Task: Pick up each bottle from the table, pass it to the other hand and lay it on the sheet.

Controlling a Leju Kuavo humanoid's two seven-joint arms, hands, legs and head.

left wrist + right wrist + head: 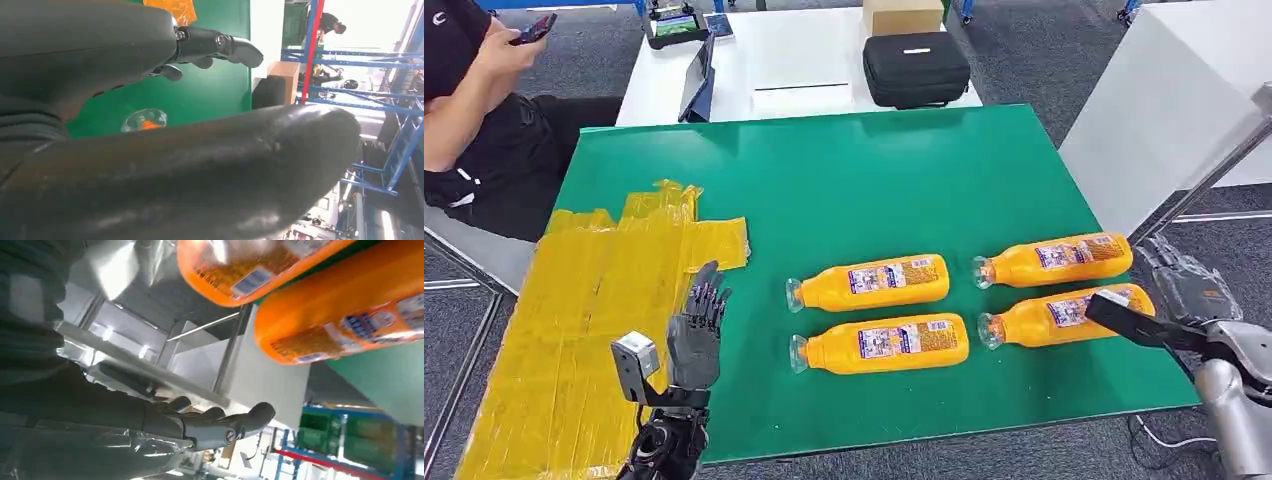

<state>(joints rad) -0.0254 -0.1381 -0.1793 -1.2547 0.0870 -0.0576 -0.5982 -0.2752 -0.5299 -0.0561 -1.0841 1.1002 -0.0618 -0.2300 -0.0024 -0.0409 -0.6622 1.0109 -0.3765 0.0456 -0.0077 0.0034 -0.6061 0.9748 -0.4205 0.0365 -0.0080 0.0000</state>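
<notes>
Several orange bottles with clear caps lie on their sides on the green table: one pair mid-table, another pair to the right. A crinkled yellow sheet covers the table's left part. My left hand hovers open at the sheet's right edge, left of the bottles, fingers straight; a bottle cap shows beyond it. My right hand is open just off the table's right edge, its wrist camera over the base of the near right bottle. Its fingers hold nothing.
Behind the green table stands a white table with a black case, a cardboard box and a tablet. A person sits at the far left holding a phone. Another white table and a metal pole stand at the right.
</notes>
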